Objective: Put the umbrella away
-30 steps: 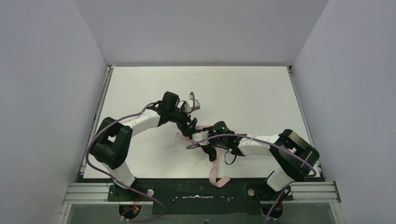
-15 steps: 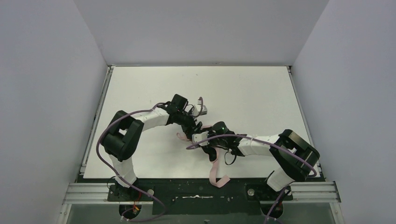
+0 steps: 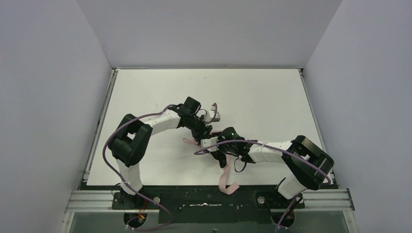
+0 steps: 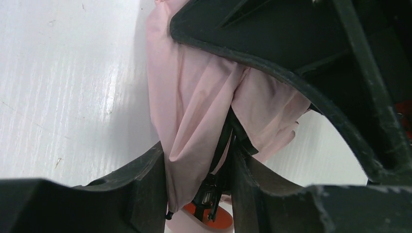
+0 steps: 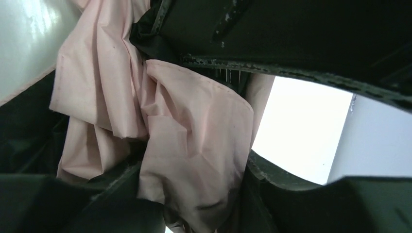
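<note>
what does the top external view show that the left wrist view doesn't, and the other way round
Only top external: both arms whole, the right gripper close against the left gripper mid-table, and the pink strap trailing toward the near edge.
Only left wrist: a close look at folded pink fabric and black ribs squeezed between the left fingers, with an orange-red patch below.
Both: the umbrella and the white table.

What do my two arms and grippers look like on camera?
The left arm and right arm have white link shells and chunky black joint housings. A lavender cable runs along each. A green light glows on the right wrist. The fingers are matte black, scuffed.
</note>
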